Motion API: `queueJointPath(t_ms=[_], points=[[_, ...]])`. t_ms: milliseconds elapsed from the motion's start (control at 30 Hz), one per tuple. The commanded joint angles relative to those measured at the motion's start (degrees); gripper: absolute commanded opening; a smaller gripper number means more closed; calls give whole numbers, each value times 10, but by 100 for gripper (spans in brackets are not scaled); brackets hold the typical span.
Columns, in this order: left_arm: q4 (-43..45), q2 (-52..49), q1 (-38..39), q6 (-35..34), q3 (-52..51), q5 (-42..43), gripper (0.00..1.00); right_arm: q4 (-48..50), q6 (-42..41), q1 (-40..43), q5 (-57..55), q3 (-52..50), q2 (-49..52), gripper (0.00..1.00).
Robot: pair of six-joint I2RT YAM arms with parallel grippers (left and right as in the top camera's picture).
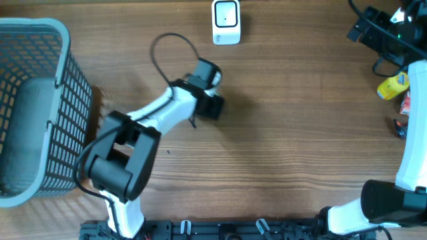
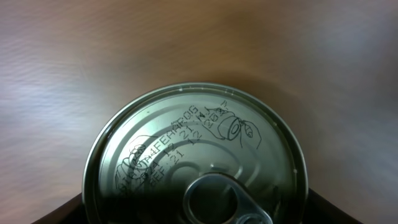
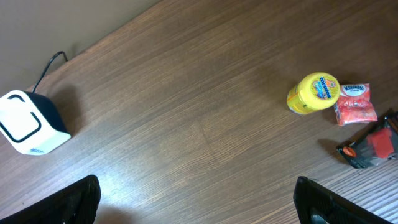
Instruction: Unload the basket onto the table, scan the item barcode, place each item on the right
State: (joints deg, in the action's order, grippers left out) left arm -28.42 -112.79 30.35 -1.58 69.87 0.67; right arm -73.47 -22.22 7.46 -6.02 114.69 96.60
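Observation:
A silver tin can (image 2: 186, 149) with a ring-pull lid and printed date code fills the left wrist view. My left gripper (image 2: 198, 214) is shut on the can, its dark fingers (image 2: 56, 214) showing at both lower corners against the can's sides. From overhead, the left gripper (image 1: 211, 79) hangs over the table's middle, just below the white barcode scanner (image 1: 226, 21), and mostly hides the can. The scanner (image 3: 28, 122) also shows at the far left of the right wrist view. My right gripper (image 3: 198, 199) is open over bare wood.
A grey mesh basket (image 1: 63, 100) stands at the left edge. At the right are a yellow bottle (image 1: 392, 86), a red packet (image 3: 356, 104) and a black-and-red item (image 3: 372, 147). My right gripper with its cables (image 1: 380, 30) hangs at the back right.

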Motion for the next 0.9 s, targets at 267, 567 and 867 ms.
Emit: queueJointPath(t_ms=[267,567,867], points=[[-152,-27,193,179,-23,24,89,3,30,-3,5,-4,9,100],[-138,-1,196,93,-23,-68,100,-1,43,-3,5,-4,10,100],[-139,205,196,-133,-23,-169,100,-3,56,-3,46,-8,18,100]])
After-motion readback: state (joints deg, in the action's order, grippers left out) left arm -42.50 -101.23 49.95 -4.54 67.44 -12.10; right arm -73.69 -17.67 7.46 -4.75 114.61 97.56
